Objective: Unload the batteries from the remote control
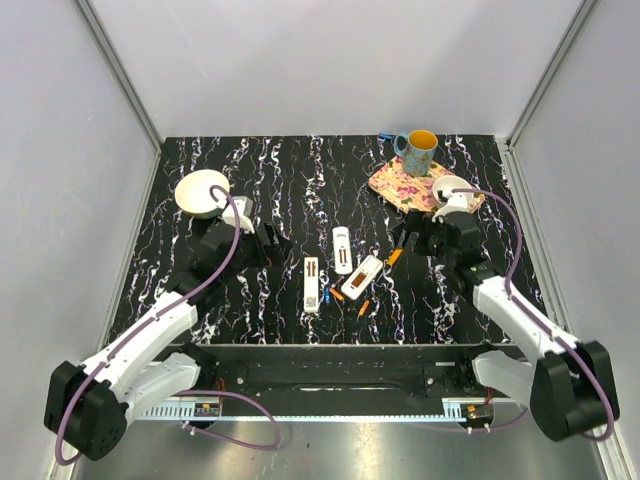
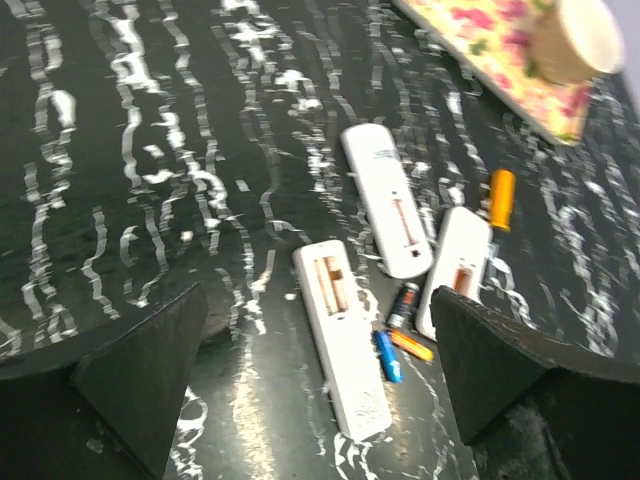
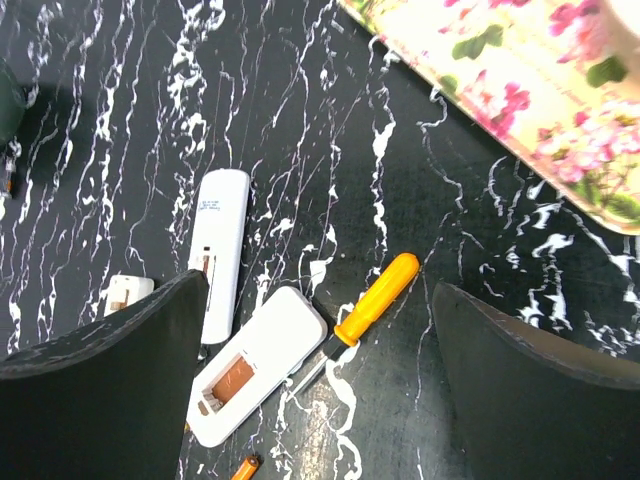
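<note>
Right end effector [image 3: 315, 300] near orange screwdriver [image 3: 377, 288]

Black marbled table [image 1: 300, 170]: three white remotes [image 1: 343, 250] and loose batteries [image 2: 411, 344] lie between left gripper [image 1: 275, 240] and right gripper [image 1: 412, 238]. Orange screwdriver [image 3: 375, 295] just beside the right one, floral mat [image 1: 400, 185] beyond it.

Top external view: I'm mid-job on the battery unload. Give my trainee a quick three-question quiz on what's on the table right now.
1. True or false: the left gripper and the right gripper both stand open, holding nothing.
2. How many white remotes lie on the table? A) two B) three C) five
3. Fill in: the orange-handled tool beside the open-backed remote is a ____.

Key: 1 true; 2 B; 3 screwdriver.
</note>
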